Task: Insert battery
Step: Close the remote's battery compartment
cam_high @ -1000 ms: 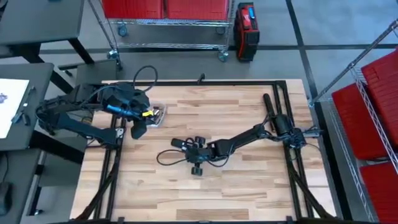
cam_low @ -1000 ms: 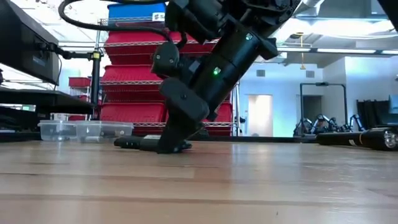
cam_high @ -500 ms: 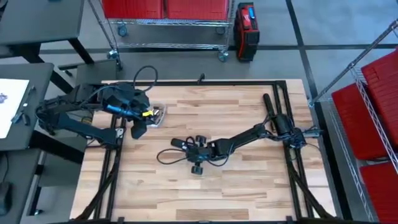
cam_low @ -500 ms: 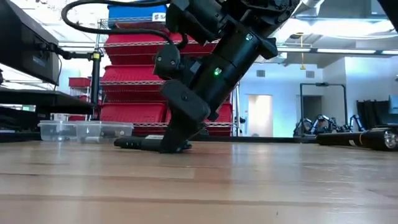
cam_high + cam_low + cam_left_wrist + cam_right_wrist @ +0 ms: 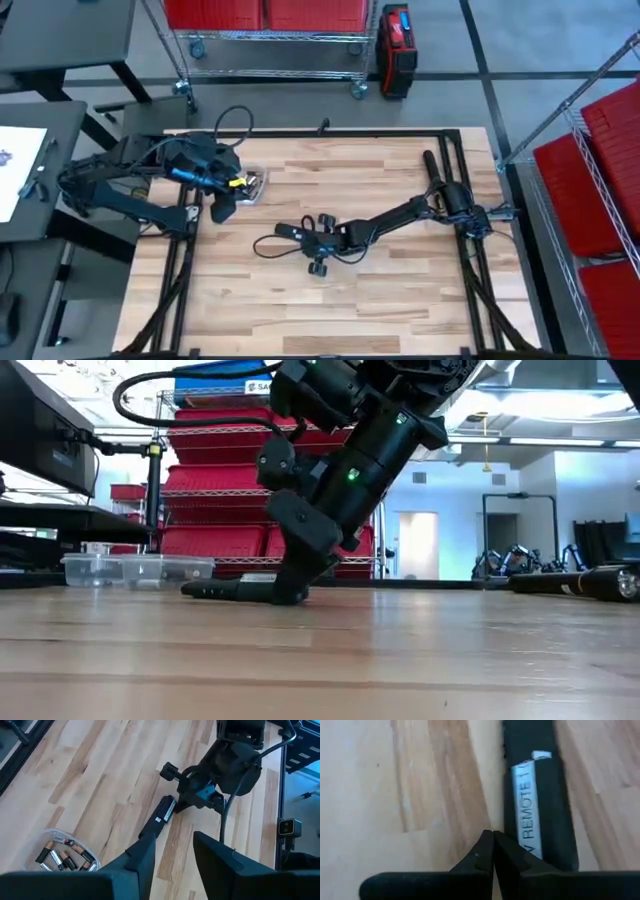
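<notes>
Where the shut right gripper point(image 5: 492, 851) rests, black remote point(image 5: 536, 795), white label, left gripper point(image 5: 172, 852) open.

Even overhead light brightens the table point(image 5: 400, 290); the right wrist view of the remote point(image 5: 537, 820) appears soft, possibly defocused.

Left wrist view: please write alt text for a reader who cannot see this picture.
A black remote control lies on the wooden table, with the right gripper low at its far end. A clear container of batteries sits nearer, beside the left gripper, whose dark fingers are open.
</notes>
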Motion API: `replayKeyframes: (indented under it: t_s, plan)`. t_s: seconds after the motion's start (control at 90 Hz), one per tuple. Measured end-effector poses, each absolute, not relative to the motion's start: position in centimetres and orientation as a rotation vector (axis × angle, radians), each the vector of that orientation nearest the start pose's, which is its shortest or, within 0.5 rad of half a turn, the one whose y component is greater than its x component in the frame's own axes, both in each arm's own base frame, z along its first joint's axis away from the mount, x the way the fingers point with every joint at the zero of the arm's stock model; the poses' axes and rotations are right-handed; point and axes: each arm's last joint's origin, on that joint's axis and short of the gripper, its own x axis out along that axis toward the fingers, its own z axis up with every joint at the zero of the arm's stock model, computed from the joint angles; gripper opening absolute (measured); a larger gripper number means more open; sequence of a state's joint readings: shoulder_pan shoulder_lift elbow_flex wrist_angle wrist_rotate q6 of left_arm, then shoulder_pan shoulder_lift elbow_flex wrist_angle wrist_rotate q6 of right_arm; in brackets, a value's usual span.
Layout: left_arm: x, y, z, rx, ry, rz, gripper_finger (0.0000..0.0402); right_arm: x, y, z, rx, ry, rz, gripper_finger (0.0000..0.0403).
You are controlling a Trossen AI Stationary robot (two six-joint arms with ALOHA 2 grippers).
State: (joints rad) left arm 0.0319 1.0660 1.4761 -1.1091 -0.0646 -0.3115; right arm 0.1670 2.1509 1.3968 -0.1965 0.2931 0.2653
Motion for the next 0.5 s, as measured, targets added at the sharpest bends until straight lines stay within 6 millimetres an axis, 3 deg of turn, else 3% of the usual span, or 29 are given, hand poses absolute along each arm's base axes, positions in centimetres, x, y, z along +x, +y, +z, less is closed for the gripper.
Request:
replayKeyframes:
  t_s: [0.367, 0.5]
  plan:
    - [16.7, 0.7, 42.5, -0.288, 0.679, 0.201, 0.0114, 43.7, 5.6, 12.3, 0.037, 0.899, -0.257, 0.0000]
    - [16.7, 0.7, 42.5, -0.288, 0.679, 0.201, 0.0114, 43.8, 5.5, 13.3, 0.035, 0.904, -0.259, 0.0000]
